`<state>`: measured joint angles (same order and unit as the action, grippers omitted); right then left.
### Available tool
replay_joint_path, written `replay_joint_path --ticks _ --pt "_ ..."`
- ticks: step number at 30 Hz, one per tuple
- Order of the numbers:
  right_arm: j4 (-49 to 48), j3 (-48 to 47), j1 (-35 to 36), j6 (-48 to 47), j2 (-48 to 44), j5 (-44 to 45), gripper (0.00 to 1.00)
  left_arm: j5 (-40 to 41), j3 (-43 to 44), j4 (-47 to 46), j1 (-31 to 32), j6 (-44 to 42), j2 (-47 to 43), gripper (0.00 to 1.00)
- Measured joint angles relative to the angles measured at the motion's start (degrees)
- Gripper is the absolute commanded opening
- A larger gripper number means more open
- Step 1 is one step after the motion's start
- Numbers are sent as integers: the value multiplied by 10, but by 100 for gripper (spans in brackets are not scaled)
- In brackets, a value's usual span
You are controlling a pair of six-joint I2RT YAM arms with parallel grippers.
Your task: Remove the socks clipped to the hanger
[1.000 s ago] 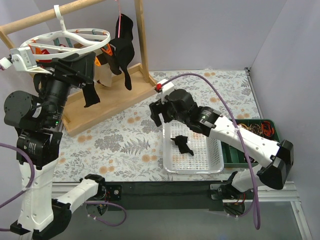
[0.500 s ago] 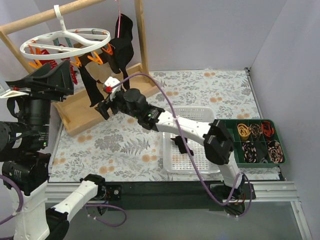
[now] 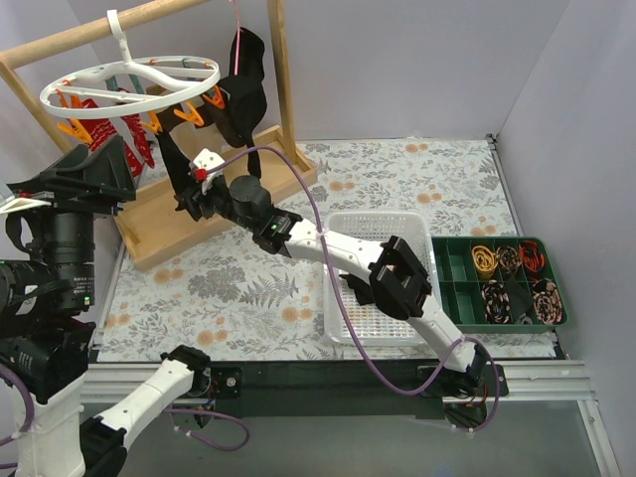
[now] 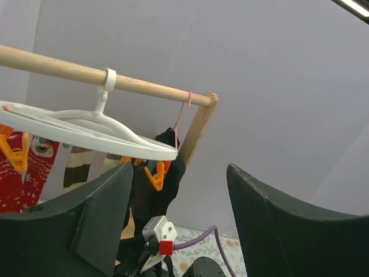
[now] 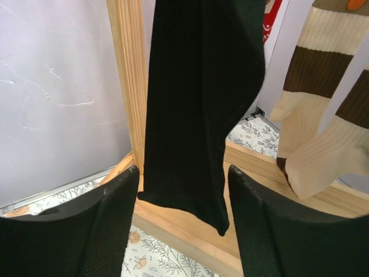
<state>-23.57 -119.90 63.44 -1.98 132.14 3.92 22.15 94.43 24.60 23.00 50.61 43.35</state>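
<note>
The white ring hanger [image 3: 129, 79] hangs by its hook from the wooden rack's rod, with orange clips [image 3: 187, 115] under it. Red patterned socks [image 3: 104, 149] and a black sock [image 3: 177, 169] hang from it. My right gripper [image 3: 189, 204] is open, its fingers either side of the black sock's toe [image 5: 202, 104], not touching it. Tan and brown striped socks [image 5: 320, 115] hang to that sock's right. My left gripper [image 3: 109, 164] is open and empty, below and left of the ring [image 4: 86, 130]. It faces a red sock [image 4: 23, 167].
A black T-shirt [image 3: 243, 94] on a pink wire hanger hangs at the rack's right post [image 3: 283, 79]. The wooden rack base [image 3: 199, 214] lies under the socks. A white basket [image 3: 383, 224] and a green organiser [image 3: 502, 283] stand to the right.
My right arm has swung from above the white basket left to the hanging black sock. My left gripper has moved away from the hanger ring, level and to the left.
</note>
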Motion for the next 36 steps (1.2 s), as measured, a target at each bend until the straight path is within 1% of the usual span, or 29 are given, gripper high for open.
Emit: replay_joint_path --ticks 1,2,5,7,8,11,16,19,23,29,36 --pt "-2 -2 0 -1 3 0 50 10 0 2 1 1 -1 63" --pt "-4 -5 0 3 6 0 41 18 -1 4 2 2 -3 63" --pt "-7 -19 0 10 15 -2 25 36 -5 11 4 10 -5 63" --pt "-11 -31 0 17 22 -3 19 46 -7 17 4 18 -5 63" --pt "-12 -36 0 21 25 -3 11 51 -9 22 5 21 -5 63" --pt "-16 -40 0 32 28 -5 1 67 -13 37 7 27 -5 63" --pt "-19 -38 0 46 28 -8 1 99 -17 56 17 37 -5 63" --pt "-24 -12 0 54 17 -13 1 104 -18 77 20 52 0 63" --pt "-20 47 0 64 -15 -27 1 102 -9 115 21 82 25 63" --pt "-14 114 -5 66 -77 -60 1 80 42 178 23 133 97 63" --pt "-5 151 -22 78 -142 -91 1 36 110 233 23 192 158 62"
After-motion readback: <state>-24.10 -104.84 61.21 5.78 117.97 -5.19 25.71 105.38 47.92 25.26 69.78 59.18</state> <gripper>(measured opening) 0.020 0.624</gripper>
